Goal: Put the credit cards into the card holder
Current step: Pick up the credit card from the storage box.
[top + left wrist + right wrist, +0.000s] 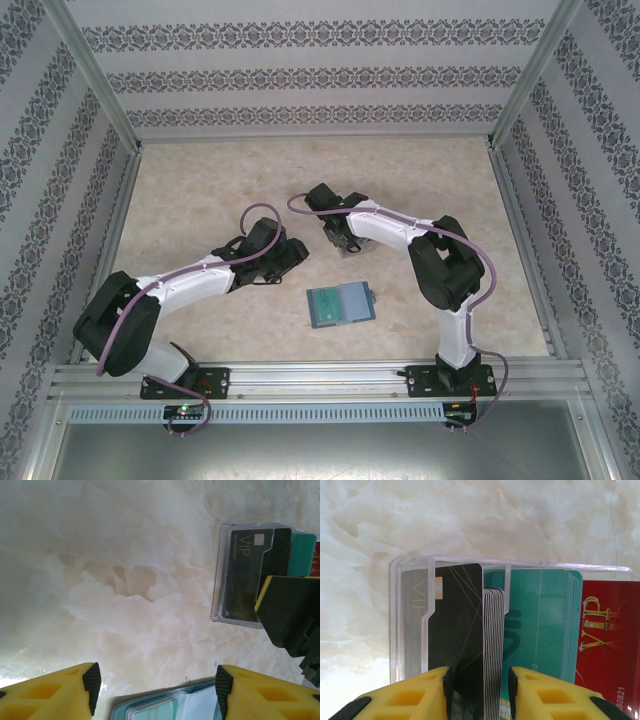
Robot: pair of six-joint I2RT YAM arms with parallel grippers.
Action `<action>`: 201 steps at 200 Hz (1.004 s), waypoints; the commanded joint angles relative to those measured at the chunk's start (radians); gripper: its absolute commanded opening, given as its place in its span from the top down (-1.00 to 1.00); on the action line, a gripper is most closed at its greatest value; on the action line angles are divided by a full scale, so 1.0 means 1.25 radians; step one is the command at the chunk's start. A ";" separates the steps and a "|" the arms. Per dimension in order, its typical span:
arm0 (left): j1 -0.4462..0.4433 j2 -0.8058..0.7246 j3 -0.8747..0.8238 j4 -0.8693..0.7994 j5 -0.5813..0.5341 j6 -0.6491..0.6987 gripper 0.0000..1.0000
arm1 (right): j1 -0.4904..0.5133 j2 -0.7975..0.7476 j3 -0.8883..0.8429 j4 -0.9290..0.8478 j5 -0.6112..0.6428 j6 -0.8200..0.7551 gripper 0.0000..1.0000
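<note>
Right claw (480, 685) sits narrow astride the black card (457, 630) in the tray (530, 564), though I cannot tell if it grips. Left claw (157, 687) hangs wide just beyond the holder (165, 710), likely to steady it.

We see the card holder (341, 304) lying open and flat on the pale marbled counter (200, 180), near its front edge and between the two arm bases. The left arm (185, 283) reaches in from the lower left, and the left tool (296, 256) sits just beyond the holder's left corner, apart from it. The right arm (395, 230) folds toward the middle, its right tool (346, 241) over a small grey object (352, 251) behind the holder.
</note>
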 commanded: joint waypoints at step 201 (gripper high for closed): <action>0.009 0.017 0.023 -0.007 0.013 0.001 -0.29 | -0.029 -0.061 -0.057 0.016 0.025 -0.005 0.75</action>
